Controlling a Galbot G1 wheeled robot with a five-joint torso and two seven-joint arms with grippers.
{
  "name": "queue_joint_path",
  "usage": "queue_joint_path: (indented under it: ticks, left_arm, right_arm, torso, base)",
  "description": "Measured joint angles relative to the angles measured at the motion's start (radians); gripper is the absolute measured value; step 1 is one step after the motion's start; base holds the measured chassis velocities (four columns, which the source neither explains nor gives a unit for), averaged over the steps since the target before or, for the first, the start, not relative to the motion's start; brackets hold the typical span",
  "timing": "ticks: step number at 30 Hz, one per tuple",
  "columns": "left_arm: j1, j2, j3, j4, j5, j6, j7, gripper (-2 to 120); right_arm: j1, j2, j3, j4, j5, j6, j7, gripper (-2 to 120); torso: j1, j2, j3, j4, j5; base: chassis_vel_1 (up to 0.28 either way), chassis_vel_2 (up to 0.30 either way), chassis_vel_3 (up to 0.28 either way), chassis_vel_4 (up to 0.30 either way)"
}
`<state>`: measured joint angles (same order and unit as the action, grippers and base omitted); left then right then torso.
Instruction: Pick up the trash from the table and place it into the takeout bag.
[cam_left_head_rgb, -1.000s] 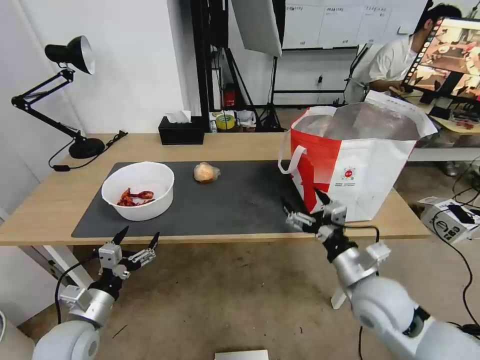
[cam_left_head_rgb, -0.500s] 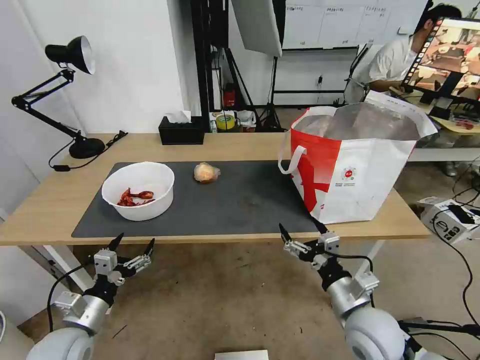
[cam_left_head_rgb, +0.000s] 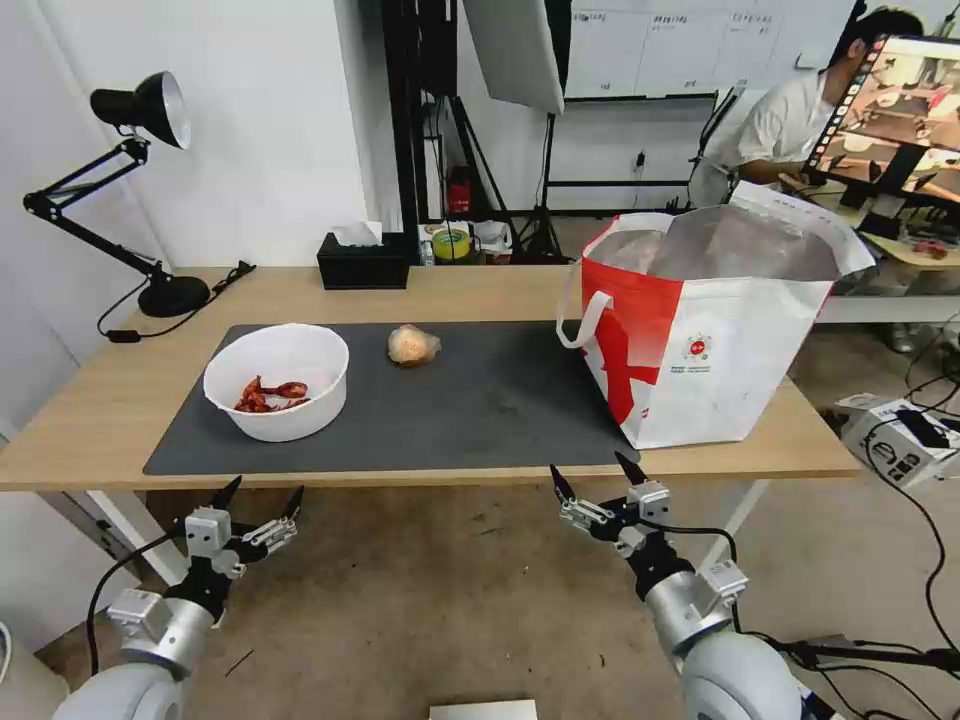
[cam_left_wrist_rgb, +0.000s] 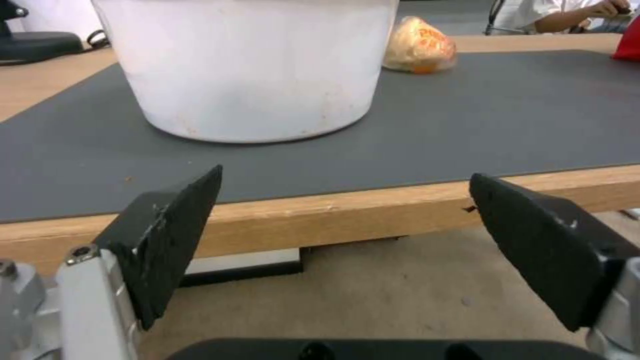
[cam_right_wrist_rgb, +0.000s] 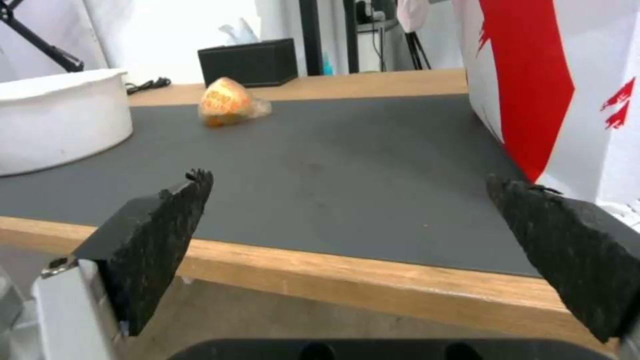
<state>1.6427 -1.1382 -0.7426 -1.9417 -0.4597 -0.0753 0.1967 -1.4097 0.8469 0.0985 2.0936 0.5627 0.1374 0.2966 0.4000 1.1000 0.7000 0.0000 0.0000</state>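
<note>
Both arms have dropped back from the long light-wood table (cam_left_head_rgb: 110, 400) to below its front edge, so nothing is being carried and two pieces of trash wait on the dark grey mat (cam_left_head_rgb: 480, 400). The left gripper (cam_left_head_rgb: 258, 497), jaws apart and empty, hangs just under the edge before the white bowl of red shells (cam_left_head_rgb: 277, 379). The small plastic-wrapped orange lump (cam_left_head_rgb: 412, 344) lies farther back, mid-mat. The right gripper (cam_left_head_rgb: 590, 478), also spread and empty, sits below the edge near the boxy white-and-red takeout bag (cam_left_head_rgb: 715, 340).
</note>
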Motion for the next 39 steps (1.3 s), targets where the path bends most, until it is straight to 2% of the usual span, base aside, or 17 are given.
queue_joint_path:
  ticks: [7,11,14,15,18,19,22,23,26,27,29,31,34,35,38,39]
  left_arm:
    - [-0.005,-0.001,0.004,0.006,0.000,0.000,0.001,100]
    - [-0.009,-0.002,0.007,0.007,0.000,-0.001,0.001,100]
    - [-0.009,-0.002,0.007,0.007,0.001,-0.001,0.002,100]
    - [-0.009,-0.002,0.007,0.007,0.001,-0.001,0.002,100]
    - [-0.007,-0.002,0.004,0.007,0.001,-0.001,0.002,100]
    - [-0.007,-0.002,0.004,0.007,0.001,-0.001,0.002,100]
    - [-0.004,-0.003,-0.001,0.006,0.001,-0.002,0.002,100]
    - [-0.004,-0.003,-0.001,0.006,0.001,-0.002,0.002,100]
    - [-0.002,-0.007,-0.005,0.005,0.002,-0.003,0.002,100]
    - [-0.002,-0.007,-0.005,0.005,0.002,-0.003,0.002,100]
    - [-0.001,-0.009,-0.007,0.005,0.002,-0.003,0.002,100]
    - [-0.001,-0.010,-0.007,0.006,0.003,-0.003,0.002,100]
    - [-0.001,-0.011,-0.007,0.007,0.005,-0.003,0.002,100]
    - [-0.001,-0.011,-0.007,0.007,0.005,-0.003,0.002,100]
    - [0.000,-0.013,-0.009,0.009,0.008,-0.004,-0.002,100]
    - [0.000,-0.013,-0.009,0.009,0.008,-0.004,-0.002,100]
  right_arm:
    - [0.052,-0.013,-0.030,-0.013,0.025,-0.007,-0.001,100]
    - [0.138,-0.027,-0.082,-0.031,0.068,-0.040,-0.006,100]
    - [0.296,-0.034,-0.178,-0.073,0.121,-0.083,-0.008,100]
    - [0.296,-0.034,-0.178,-0.073,0.121,-0.083,-0.008,100]
    - [0.486,-0.016,-0.291,-0.137,0.165,-0.111,-0.003,100]
    - [0.486,-0.016,-0.291,-0.137,0.165,-0.111,-0.003,100]
    - [0.664,0.032,-0.396,-0.213,0.215,-0.134,0.015,100]
    - [0.664,0.032,-0.396,-0.213,0.215,-0.134,0.015,100]
    - [0.859,0.114,-0.507,-0.335,0.266,-0.160,0.044,100]
    - [0.859,0.114,-0.507,-0.335,0.266,-0.160,0.044,100]
    - [0.960,0.186,-0.565,-0.442,0.300,-0.171,0.051,100]
    - [0.984,0.210,-0.577,-0.476,0.312,-0.174,0.051,100]
    - [1.067,0.312,-0.612,-0.619,0.356,-0.185,0.049,100]
    - [1.067,0.312,-0.612,-0.619,0.356,-0.185,0.049,100]
    - [1.140,0.416,-0.624,-0.776,0.377,-0.223,0.023,100]
    - [1.140,0.416,-0.624,-0.776,0.377,-0.223,0.023,100]
  torso:
    - [0.000,0.000,0.000,0.0000,0.0000]
    - [0.000,0.000,0.000,-0.0001,-0.0002]
    - [0.000,0.000,0.000,-0.0001,-0.0001]
    - [0.000,0.000,0.000,-0.0001,-0.0001]
    - [0.000,0.000,0.000,0.0000,0.0000]
    - [0.000,0.000,0.000,0.0000,0.0000]
    - [0.000,0.000,0.000,0.0000,-0.0001]
    - [0.000,0.000,0.000,0.0000,-0.0001]
    - [0.000,0.000,0.000,0.0001,-0.0004]
    - [0.000,0.000,0.000,0.0001,-0.0004]
    - [0.000,0.000,0.000,0.0003,-0.0005]
    - [0.000,0.000,0.000,0.0001,-0.0005]
    - [0.000,0.000,0.000,0.0003,-0.0002]
    - [0.000,0.000,0.000,0.0003,-0.0002]
    - [0.000,0.000,0.000,0.0002,-0.0002]
    - [0.000,0.000,0.000,0.0002,-0.0002]
  base:
    - [0.000,0.000,0.000,0.000]
    - [0.000,0.000,0.000,0.000]
    - [0.000,0.000,0.000,0.000]
    - [0.000,0.000,0.000,0.000]
    - [0.000,0.000,0.000,0.000]
    - [0.000,0.000,0.000,0.000]
    - [0.000,0.000,0.000,0.000]
    - [0.000,0.000,0.000,0.000]
    - [0.000,0.000,0.000,0.000]
    - [0.000,0.000,0.000,0.000]
    - [0.000,0.000,0.000,0.000]
    - [0.000,0.000,0.000,0.000]
    - [0.000,0.000,0.000,0.000]
    - [0.000,0.000,0.000,0.000]
    - [0.000,0.000,0.000,0.000]
    - [0.000,0.000,0.000,0.000]
